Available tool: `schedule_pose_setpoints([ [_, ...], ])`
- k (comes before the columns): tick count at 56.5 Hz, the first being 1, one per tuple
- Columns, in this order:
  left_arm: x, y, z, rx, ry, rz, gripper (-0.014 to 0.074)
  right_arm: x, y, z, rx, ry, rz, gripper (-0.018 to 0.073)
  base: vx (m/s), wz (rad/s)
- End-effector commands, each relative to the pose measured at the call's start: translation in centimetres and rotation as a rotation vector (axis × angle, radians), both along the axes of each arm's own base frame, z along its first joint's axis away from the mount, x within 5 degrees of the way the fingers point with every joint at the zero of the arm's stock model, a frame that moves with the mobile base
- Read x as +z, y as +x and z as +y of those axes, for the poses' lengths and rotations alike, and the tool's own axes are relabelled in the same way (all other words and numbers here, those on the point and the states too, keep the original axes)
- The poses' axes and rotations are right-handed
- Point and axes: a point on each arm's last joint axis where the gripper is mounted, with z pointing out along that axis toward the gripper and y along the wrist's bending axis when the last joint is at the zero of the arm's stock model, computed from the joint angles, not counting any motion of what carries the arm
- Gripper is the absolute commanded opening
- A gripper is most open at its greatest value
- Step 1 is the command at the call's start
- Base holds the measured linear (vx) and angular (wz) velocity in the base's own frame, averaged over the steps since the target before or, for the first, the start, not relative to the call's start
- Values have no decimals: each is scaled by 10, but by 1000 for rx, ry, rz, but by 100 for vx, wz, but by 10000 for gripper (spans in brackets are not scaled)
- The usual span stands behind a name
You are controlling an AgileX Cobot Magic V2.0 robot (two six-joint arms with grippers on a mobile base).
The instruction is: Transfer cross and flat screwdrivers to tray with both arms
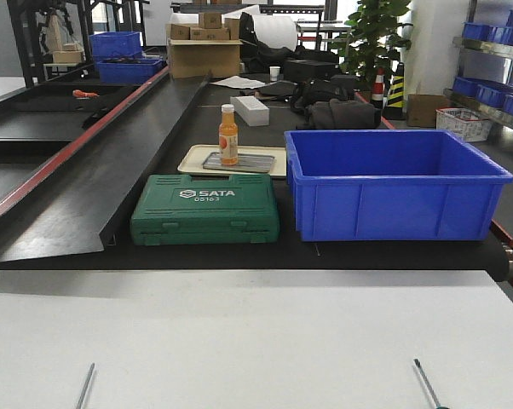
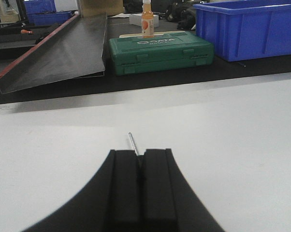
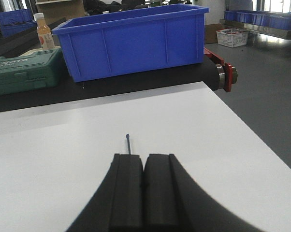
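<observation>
Two screwdrivers lie on the white table, tips pointing away from me. In the front view only their shafts show at the bottom edge, the left screwdriver (image 1: pixel 86 385) and the right screwdriver (image 1: pixel 427 383) with a bit of green handle. My left gripper (image 2: pixel 140 152) is shut, pads together, and the left screwdriver's shaft (image 2: pixel 132 144) pokes out just beyond the fingertips. My right gripper (image 3: pixel 144 155) is shut too, the right screwdriver's tip (image 3: pixel 128 144) showing past its left finger. Both handles are hidden behind the fingers. The grey tray (image 1: pixel 252 161) sits far back on a cream tray.
An orange bottle (image 1: pixel 228 135) stands on the grey tray. A green SATA case (image 1: pixel 205 209) and a deep blue bin (image 1: pixel 393 183) sit on the black conveyor between the white table (image 1: pixel 256 332) and the tray. A sloped black chute (image 1: pixel 86 179) is on the left.
</observation>
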Motion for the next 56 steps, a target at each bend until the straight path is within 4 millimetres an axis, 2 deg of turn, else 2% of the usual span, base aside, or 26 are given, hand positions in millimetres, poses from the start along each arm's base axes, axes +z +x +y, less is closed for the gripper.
schedule_pose_setpoints([
  [1, 16, -1, 1, 9, -23, -106, 3, 6, 1, 1, 12, -20, -81, -8, 0, 0],
  [37, 16, -1, 1, 10, -23, -111, 3, 6, 1, 1, 13, -21, -84, -8, 0, 0],
  [49, 25, -1, 2, 18, -34, -193, 3, 14, 1, 2, 26, -30, -171, -8, 0, 0],
  [56, 37, -3, 3, 30, -52, -310, 3, 28, -1, 4, 47, -48, -321, -8, 0, 0],
])
